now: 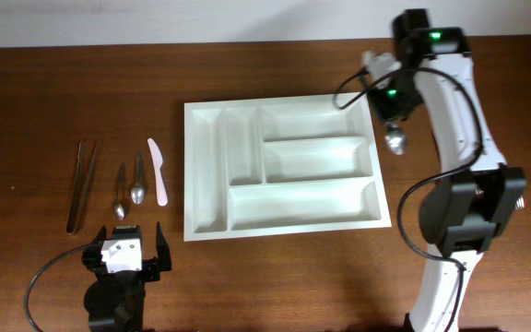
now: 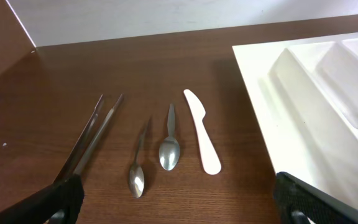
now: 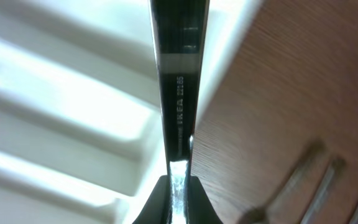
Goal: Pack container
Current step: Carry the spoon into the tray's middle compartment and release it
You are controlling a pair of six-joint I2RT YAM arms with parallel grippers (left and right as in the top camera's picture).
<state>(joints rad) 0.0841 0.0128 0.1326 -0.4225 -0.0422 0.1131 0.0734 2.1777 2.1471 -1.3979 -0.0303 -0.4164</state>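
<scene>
One tray [image 1: 190,175], knife [image 1: 159,172], tongs [image 1: 82,184]; three spoons [image 1: 137,181] [image 1: 120,195] [image 1: 395,140]

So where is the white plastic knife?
Overhead, the white plastic knife lies on the wooden table, between the two small metal spoons on its left and the big white plastic tray.

The counter [image 1: 63,92] is dark brown wood with visible grain and a low satin sheen. The container [image 1: 192,184] is smooth moulded white plastic, softly glossy on its walls. The tongs [image 1: 82,184] are bare grey metal, duller than the small spoon [image 1: 120,194] and large spoon [image 1: 138,180], whose polished bowls shine. The knife [image 1: 159,171] is matt white plastic. The gripped spoon [image 3: 178,93] is polished metal with stamped lettering. On the left gripper [image 2: 178,205] and right gripper [image 3: 178,193] the jaws look like matt black plastic. The right arm [image 1: 459,101] has a glossy white shell
</scene>
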